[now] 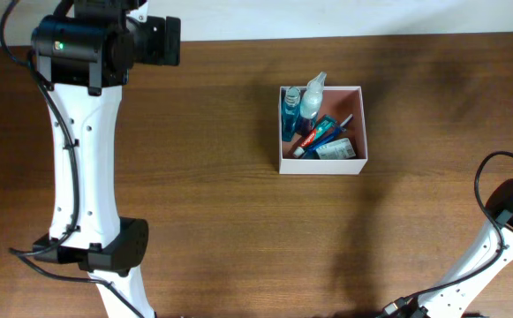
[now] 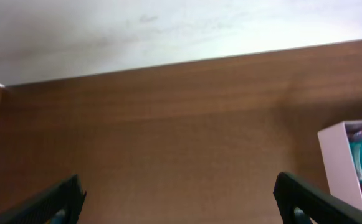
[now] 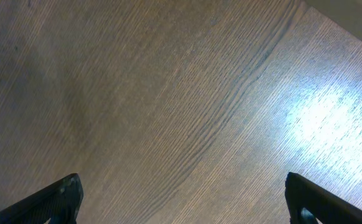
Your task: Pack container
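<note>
Centrally, container (image 1: 322,165) on wooden table (image 1: 238,221), packed with toiletries (image 1: 313,110), left hand (image 2: 181,202) spread wide and empty, right hand (image 3: 184,202) likewise wide, empty

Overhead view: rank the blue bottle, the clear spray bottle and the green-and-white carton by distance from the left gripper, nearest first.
1. The blue bottle, against the container's left wall.
2. The clear spray bottle, just right of it.
3. The green-and-white carton, lower right corner.
</note>
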Controlling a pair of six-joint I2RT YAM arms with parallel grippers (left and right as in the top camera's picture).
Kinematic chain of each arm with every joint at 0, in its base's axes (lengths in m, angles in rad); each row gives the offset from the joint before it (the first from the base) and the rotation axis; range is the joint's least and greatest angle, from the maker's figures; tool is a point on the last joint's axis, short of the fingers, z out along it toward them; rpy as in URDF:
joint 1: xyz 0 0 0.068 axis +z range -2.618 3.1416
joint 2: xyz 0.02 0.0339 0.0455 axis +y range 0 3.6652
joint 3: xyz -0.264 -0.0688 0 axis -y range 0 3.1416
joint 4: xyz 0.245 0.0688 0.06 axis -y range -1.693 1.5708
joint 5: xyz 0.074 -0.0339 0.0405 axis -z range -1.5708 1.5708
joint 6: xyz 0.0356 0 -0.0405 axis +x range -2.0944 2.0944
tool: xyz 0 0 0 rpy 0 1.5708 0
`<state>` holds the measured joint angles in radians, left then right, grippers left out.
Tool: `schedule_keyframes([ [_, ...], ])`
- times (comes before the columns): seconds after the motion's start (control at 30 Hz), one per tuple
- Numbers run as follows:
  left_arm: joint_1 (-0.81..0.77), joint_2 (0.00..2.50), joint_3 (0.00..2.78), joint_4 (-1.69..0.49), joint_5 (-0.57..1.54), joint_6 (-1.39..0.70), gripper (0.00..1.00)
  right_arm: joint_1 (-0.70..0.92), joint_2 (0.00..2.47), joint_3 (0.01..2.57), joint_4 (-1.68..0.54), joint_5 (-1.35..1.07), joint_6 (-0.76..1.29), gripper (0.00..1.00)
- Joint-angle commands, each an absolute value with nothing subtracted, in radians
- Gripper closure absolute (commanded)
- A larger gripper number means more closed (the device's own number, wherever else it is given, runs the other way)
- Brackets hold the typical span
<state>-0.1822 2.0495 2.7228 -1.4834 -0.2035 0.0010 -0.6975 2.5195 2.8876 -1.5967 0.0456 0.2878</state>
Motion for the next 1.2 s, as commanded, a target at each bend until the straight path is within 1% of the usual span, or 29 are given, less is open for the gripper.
schedule_keyframes([
  [0.0, -0.180, 2.030, 2.735, -1.510, -0.218, 0.013, 0.01, -0.694, 2.513, 2.896, -1.596, 0.061, 0.297, 0.01],
  [0.3, -0.188, 2.028, 2.735, -1.591, -0.187, 0.013, 0.01, -0.694, 2.513, 2.896, -1.596, 0.061, 0.297, 0.01],
  [0.43, -0.188, 2.004, 2.721, -1.549, -0.149, 0.012, 0.01, -0.694, 2.513, 2.896, -1.596, 0.061, 0.297, 0.01],
  [0.5, -0.188, 1.973, 2.669, -1.479, -0.118, 0.012, 0.01, -0.694, 2.513, 2.896, -1.596, 0.061, 0.297, 0.01],
  [0.6, -0.187, 1.893, 2.494, -1.298, -0.091, 0.013, 0.01, -0.694, 2.513, 2.896, -1.596, 0.061, 0.297, 0.01],
  [0.73, -0.187, 1.729, 2.119, -0.968, -0.070, 0.013, 0.01, -0.694, 2.513, 2.896, -1.596, 0.061, 0.297, 0.01],
  [0.83, -0.186, 1.610, 1.870, -0.796, -0.072, 0.013, 0.01, -0.694, 2.513, 2.896, -1.596, 0.061, 0.297, 0.01],
  [0.93, -0.177, 1.498, 1.663, -0.688, -0.075, 0.013, 0.01, -0.694, 2.513, 2.896, -1.596, 0.061, 0.297, 0.01],
  [1.17, -0.158, 1.266, 1.310, -0.569, -0.071, 0.012, 0.01, -0.694, 2.513, 2.896, -1.596, 0.061, 0.297, 0.01],
])
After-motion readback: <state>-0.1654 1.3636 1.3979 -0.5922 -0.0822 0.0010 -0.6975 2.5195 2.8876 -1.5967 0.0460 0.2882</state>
